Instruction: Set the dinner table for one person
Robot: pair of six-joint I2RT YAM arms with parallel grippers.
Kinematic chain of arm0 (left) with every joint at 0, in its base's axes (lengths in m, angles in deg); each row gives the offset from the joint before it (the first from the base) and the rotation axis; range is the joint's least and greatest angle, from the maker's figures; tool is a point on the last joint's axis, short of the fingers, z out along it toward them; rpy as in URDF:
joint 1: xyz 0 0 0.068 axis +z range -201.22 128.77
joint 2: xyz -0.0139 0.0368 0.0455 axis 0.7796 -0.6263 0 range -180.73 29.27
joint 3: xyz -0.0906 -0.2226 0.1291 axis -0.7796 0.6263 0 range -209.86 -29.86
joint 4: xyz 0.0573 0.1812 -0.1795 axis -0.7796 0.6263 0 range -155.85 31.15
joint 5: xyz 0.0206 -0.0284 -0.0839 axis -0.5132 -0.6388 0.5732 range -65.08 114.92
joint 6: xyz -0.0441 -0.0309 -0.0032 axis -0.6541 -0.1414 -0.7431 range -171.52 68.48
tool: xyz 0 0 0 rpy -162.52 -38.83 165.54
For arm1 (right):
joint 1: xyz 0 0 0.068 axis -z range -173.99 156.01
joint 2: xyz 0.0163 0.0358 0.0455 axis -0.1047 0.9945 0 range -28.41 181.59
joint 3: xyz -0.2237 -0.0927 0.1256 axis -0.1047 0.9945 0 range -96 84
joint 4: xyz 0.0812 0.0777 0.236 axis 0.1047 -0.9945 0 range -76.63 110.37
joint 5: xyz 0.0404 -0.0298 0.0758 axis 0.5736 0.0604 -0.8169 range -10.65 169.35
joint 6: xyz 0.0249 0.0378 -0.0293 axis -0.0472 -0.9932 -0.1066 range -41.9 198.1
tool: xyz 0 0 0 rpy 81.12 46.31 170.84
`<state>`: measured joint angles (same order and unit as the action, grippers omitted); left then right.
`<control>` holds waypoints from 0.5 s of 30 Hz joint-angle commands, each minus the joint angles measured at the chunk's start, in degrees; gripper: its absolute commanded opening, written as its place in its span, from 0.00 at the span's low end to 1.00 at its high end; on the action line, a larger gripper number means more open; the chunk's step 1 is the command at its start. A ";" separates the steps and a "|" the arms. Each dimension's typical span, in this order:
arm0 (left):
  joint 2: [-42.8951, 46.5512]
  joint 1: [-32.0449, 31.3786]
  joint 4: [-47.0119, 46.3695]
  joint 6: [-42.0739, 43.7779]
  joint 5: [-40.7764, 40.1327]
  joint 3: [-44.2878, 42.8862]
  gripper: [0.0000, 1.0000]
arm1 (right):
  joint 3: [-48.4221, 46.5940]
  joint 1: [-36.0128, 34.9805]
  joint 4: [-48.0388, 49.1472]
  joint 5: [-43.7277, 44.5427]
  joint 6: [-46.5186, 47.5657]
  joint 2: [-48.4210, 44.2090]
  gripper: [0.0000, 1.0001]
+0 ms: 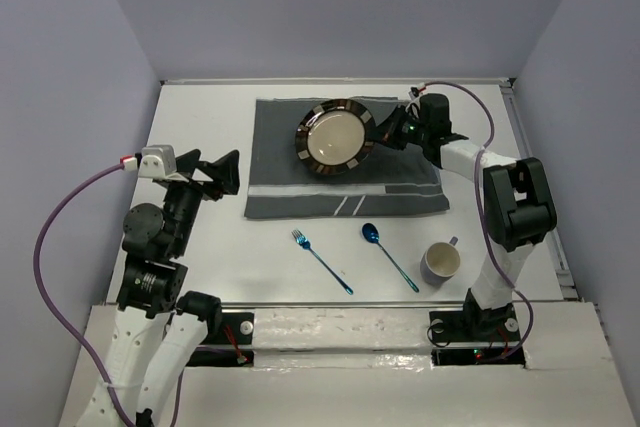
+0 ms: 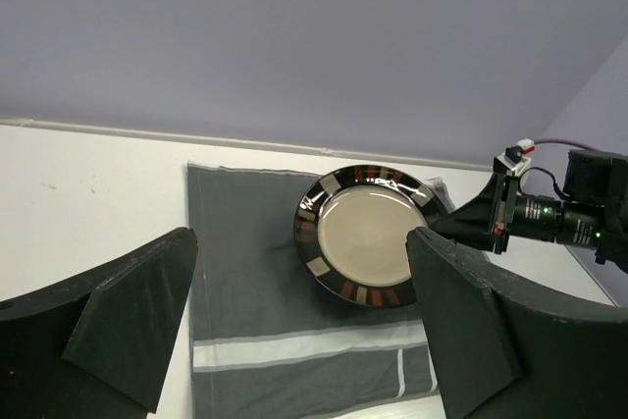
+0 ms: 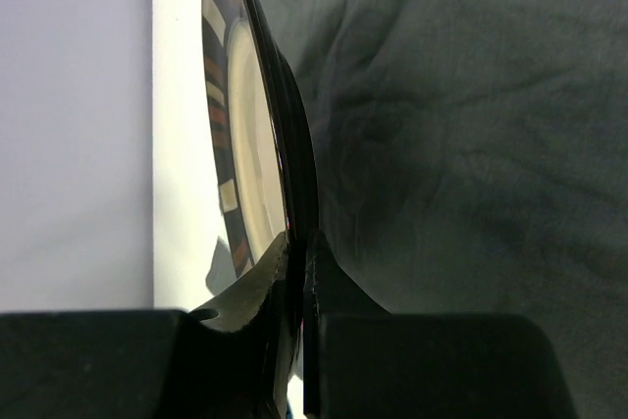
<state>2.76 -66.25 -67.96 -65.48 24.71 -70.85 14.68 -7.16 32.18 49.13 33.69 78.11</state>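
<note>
A round plate [image 1: 336, 137] with a cream centre and a dark patterned rim is over the grey striped placemat [image 1: 300, 169] on the white dinner table [image 1: 200, 127]. My right gripper [image 1: 383, 131] is shut on the plate's right rim and holds it tilted just above the mat; the right wrist view shows the rim [image 3: 294, 183] pinched edge-on between the fingers. My left gripper [image 1: 222, 171] is open and empty, left of the mat. It faces the plate [image 2: 365, 233] in the left wrist view. A blue fork [image 1: 320, 260], a blue spoon [image 1: 388, 255] and a mug [image 1: 441, 261] lie in front of the mat.
Grey walls close in the table at the back and both sides. The right arm's cable [image 1: 470, 97] loops over the far right corner. A raised ledge [image 1: 330, 322] runs along the near edge by the arm bases.
</note>
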 commanded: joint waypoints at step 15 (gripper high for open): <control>-1.45 -0.27 -1.14 1.21 0.82 -0.58 0.99 | 1.03 2.53 14.99 -10.04 -5.96 2.29 0.00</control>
<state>1.89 -66.25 -67.72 -65.46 24.74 -70.85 16.34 -5.56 37.21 43.69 31.11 80.84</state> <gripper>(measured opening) 0.989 0.094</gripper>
